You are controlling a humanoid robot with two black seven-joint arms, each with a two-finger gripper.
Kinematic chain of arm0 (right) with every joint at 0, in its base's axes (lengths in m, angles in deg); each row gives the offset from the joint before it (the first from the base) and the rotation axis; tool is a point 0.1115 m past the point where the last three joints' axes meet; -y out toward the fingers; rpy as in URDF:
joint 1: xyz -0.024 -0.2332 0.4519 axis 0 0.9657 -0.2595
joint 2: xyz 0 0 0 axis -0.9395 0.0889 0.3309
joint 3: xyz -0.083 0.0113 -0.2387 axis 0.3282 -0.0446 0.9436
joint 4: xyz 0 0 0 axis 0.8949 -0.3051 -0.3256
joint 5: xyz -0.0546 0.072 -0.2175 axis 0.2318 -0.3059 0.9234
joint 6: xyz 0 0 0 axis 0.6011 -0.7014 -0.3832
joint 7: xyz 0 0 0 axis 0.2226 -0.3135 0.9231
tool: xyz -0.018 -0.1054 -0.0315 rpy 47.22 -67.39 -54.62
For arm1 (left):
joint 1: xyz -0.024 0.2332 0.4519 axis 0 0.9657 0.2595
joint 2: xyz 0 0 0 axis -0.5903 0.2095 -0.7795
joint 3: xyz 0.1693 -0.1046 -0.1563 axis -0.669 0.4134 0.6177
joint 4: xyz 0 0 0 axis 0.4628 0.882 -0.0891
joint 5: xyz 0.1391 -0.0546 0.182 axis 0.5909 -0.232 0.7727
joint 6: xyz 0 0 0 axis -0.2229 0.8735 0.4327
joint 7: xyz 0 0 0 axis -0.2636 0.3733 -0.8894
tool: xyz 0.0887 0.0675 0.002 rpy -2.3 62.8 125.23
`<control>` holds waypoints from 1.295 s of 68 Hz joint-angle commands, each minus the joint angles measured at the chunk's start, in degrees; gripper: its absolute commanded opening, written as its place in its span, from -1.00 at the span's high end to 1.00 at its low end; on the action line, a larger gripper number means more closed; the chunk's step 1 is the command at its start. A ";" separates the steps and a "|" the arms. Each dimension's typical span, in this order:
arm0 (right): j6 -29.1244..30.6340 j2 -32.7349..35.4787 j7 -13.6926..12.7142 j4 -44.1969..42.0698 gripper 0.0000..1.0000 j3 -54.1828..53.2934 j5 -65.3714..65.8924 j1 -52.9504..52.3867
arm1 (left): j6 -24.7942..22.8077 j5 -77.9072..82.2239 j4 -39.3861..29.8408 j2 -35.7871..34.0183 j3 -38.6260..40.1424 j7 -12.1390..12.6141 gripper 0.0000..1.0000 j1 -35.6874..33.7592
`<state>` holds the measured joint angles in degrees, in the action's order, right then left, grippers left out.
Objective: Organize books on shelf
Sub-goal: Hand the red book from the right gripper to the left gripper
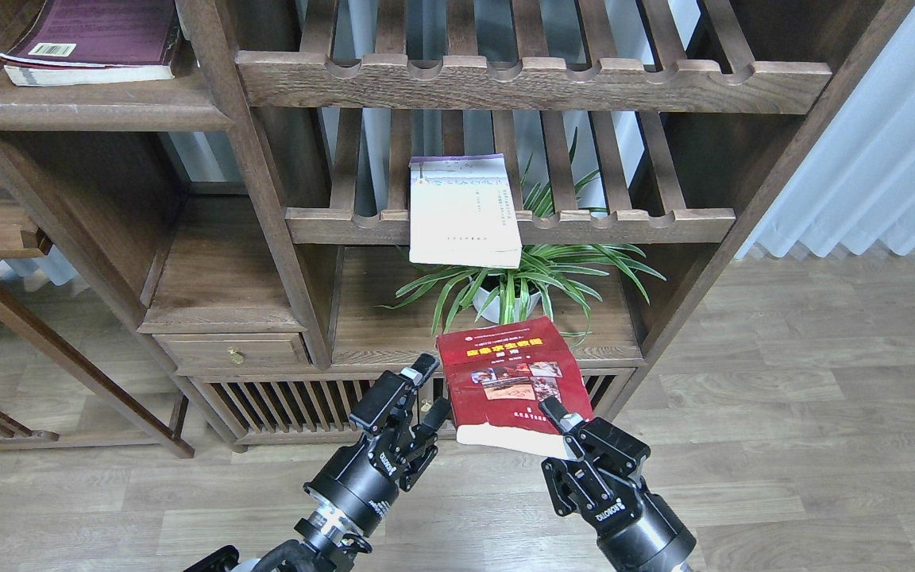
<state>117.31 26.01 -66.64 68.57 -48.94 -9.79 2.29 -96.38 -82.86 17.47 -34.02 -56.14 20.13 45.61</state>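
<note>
My right gripper (557,425) is shut on the near right corner of the red book (509,377), which has small photos and a yellow title, and holds it face up in front of the low cabinet. My left gripper (430,389) is open, its fingers just left of the red book's left edge. The maroon book (92,40) lies flat on the solid dark-brown shelf (92,111) at the top left. The cream book (461,210) with a purple top band lies on the lower slatted rack, overhanging its front rail.
A potted spider plant (517,282) stands under the lower slatted rack (624,222). Another slatted rack (529,79) is above it. A low cabinet with a drawer (231,349) and slatted doors (283,401) is behind my grippers. White curtain (886,143) hangs at the right; wood floor lies below.
</note>
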 commanded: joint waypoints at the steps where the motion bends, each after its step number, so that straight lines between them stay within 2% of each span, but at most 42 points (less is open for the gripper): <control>1: 0.01 -0.75 -0.02 0.02 0.88 0.44 0.85 0.00 | 0.00 -1.31 0.63 0.00 -0.61 0.06 -0.31 -0.31; 23: 0.01 -1.63 -0.02 0.02 0.87 1.67 2.87 1.23 | 0.00 -1.31 0.63 0.00 -1.75 0.23 -0.26 -0.49; 26: 0.01 -1.71 -0.02 0.02 0.86 1.67 2.96 1.23 | 0.00 -1.31 0.63 0.00 -1.84 0.41 -0.18 -0.40; 30: 0.01 -2.06 -0.02 0.02 0.85 1.67 3.05 1.32 | 0.00 -1.40 0.63 0.00 -1.84 0.50 0.13 -0.14; 32: 0.01 -2.24 -0.02 0.02 0.84 1.67 3.13 1.58 | 0.00 -1.49 0.72 0.00 -1.75 0.41 0.20 -0.05; 38: 0.01 -2.33 -0.11 0.02 0.84 1.67 3.31 2.11 | 0.00 -1.49 1.16 0.00 -1.75 0.58 0.25 -0.05; 53: 0.01 -2.42 -0.02 0.02 0.80 1.67 4.19 2.37 | 0.00 -1.49 1.60 0.00 -1.75 0.58 0.57 -0.13; 55: 0.01 -2.42 -0.02 -0.07 0.74 1.67 4.27 2.37 | 0.00 -1.49 1.77 0.00 -1.84 0.58 0.64 -0.22; 58: 0.01 -2.42 0.15 -0.51 0.52 1.67 4.54 2.02 | 0.00 -1.49 1.78 0.00 -1.84 0.58 0.78 -0.40; 59: 0.01 -2.42 0.33 -0.77 0.26 1.67 4.80 1.85 | 0.00 -1.49 1.78 0.00 -1.84 0.58 0.80 -0.40; 60: 0.01 -2.42 0.42 -0.78 0.16 1.67 4.89 1.76 | 0.00 -1.49 1.78 0.00 -1.84 0.58 0.81 -0.49; 61: 0.01 -2.33 0.59 -1.12 -0.17 1.67 5.24 1.67 | 0.00 -1.40 1.69 0.00 -1.92 0.67 0.82 -0.57; 62: 0.01 -2.42 0.59 -1.30 -0.39 1.67 5.68 1.58 | 0.00 -1.32 1.69 0.00 -1.92 0.76 0.83 -0.57; 63: 0.01 -2.42 0.59 -1.39 -0.48 1.67 5.94 1.58 | 0.00 -1.23 1.69 0.00 -1.92 0.76 0.84 -0.57; 78: 0.01 -1.10 1.12 -2.18 -0.92 1.50 10.95 2.72 | 0.00 -0.52 -0.15 -7.55 -0.70 1.99 0.89 -0.84; 88: 0.01 -1.45 1.12 -2.88 -0.98 1.41 11.13 2.11 | 0.00 1.58 -2.71 -12.56 0.45 2.34 0.90 -1.01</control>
<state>117.34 24.82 -65.53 66.33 -47.44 1.13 4.90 -96.38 -82.94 16.56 -42.62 -56.69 22.28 44.69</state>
